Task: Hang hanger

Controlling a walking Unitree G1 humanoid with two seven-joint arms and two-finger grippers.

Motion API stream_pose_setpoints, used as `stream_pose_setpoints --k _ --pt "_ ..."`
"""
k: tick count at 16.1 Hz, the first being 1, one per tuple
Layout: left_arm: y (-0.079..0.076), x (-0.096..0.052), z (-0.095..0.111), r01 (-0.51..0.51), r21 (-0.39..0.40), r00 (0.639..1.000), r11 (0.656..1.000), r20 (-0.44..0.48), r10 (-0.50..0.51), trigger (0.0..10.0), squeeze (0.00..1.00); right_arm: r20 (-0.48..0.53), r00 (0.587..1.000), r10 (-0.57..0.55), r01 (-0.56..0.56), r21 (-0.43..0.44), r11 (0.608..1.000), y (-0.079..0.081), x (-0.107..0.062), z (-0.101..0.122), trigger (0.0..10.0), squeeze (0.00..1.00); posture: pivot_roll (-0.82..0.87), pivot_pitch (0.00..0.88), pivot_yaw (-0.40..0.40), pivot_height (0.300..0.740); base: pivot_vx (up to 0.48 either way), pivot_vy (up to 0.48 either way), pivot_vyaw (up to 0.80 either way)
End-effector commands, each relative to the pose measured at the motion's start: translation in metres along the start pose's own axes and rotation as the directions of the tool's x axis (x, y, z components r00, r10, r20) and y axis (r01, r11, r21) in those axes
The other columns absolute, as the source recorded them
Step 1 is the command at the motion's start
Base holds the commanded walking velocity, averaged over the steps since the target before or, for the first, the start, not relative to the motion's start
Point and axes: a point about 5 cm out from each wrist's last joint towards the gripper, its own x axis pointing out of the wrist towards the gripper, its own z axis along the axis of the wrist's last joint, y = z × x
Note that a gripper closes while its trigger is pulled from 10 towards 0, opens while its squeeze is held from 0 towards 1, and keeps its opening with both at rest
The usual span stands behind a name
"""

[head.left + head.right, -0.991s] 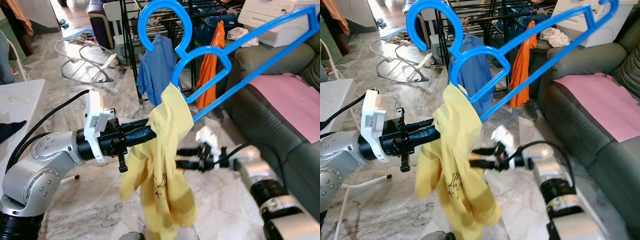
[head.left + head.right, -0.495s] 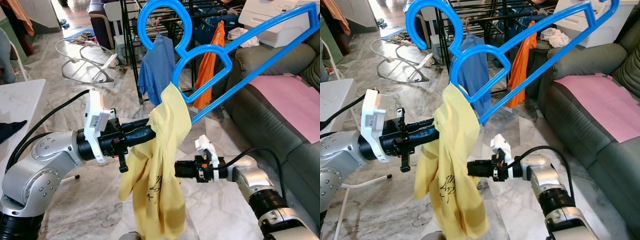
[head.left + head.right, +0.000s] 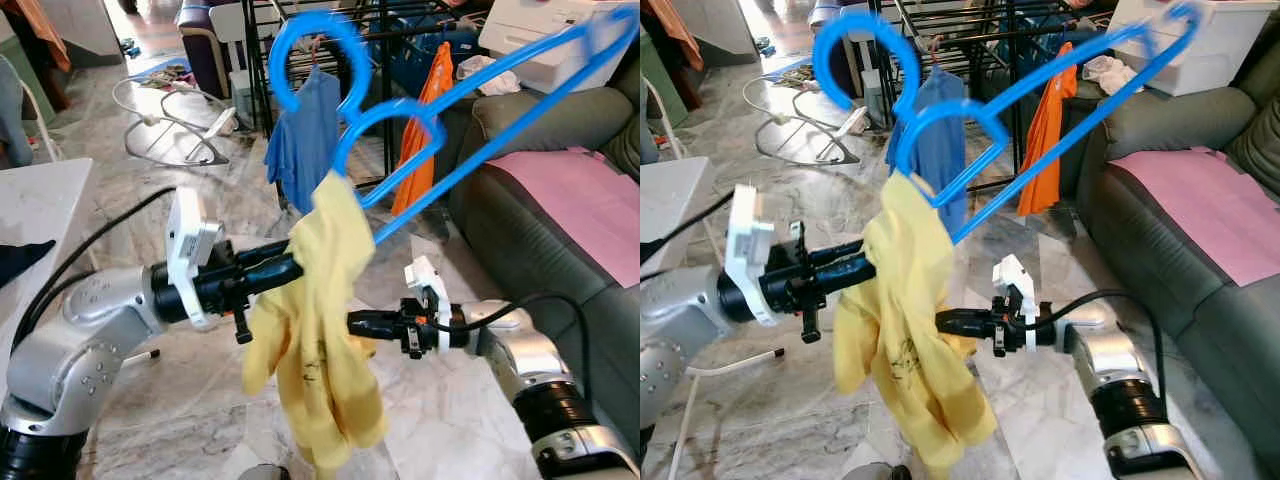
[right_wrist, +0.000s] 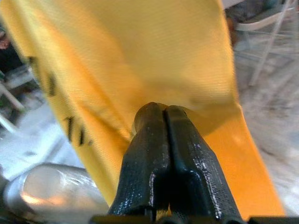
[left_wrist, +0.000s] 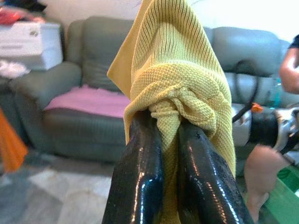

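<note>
A big blue plastic hanger (image 3: 278, 58) is held up before me, its hook uppermost and its picture blurred. A yellow shirt (image 3: 320, 300) hangs from it in a bunch. My left gripper (image 5: 168, 121) is shut on the shirt's knit collar just under the hanger (image 3: 865, 20), coming in from the left (image 3: 292, 266). My right gripper (image 3: 352, 322) is shut, and its tips (image 4: 164, 109) press against the shirt's lower half from the right. No cloth shows between its fingers.
A black drying rack (image 3: 255, 90) stands behind, carrying a blue shirt (image 3: 300, 140) and an orange garment (image 3: 420, 150). A grey-green sofa (image 3: 530, 240) with a pink sheet (image 3: 580, 190) runs along the right. A white table (image 3: 40, 200) is at my left, with marble floor (image 3: 440, 420) below.
My right gripper was open a second ago, has shut, and has moved in against the shirt. The hanger has tipped slightly left and the shirt has swung, bunching lower down.
</note>
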Motion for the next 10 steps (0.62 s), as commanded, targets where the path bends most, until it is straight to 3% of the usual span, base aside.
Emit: stream_pose_setpoints --k 1,2,4,10 --pt "0.006 -0.005 -0.005 -0.039 0.019 0.999 0.999 -0.011 0.039 0.0 0.0 -0.039 0.997 -0.068 0.064 -0.091 0.994 -0.004 -0.005 0.007 10.0 0.01 0.01 0.027 0.024 0.74 0.0 0.0 0.0" --pt "0.01 -0.009 -0.01 -0.071 0.029 0.997 0.997 -0.023 0.072 0.0 0.0 -0.054 0.989 -0.136 0.127 -0.145 0.981 -0.01 -0.01 0.011 10.0 1.0 0.01 0.027 0.024 0.74 0.0 0.0 0.0" --pt "0.014 -0.013 -0.016 -0.092 0.031 0.995 0.995 -0.032 0.093 0.0 0.0 -0.067 0.985 -0.159 0.144 -0.183 0.972 -0.013 -0.019 0.018 10.0 1.0 0.0 0.03 0.025 0.74 0.0 0.0 0.0" --pt "0.004 -0.01 -0.008 0.054 0.041 0.996 0.998 -0.067 -0.051 0.0 0.0 -0.121 0.979 -0.163 0.135 -0.21 0.968 -0.022 -0.036 0.024 10.0 1.0 0.01 0.032 0.028 0.74 0.0 0.0 0.0"
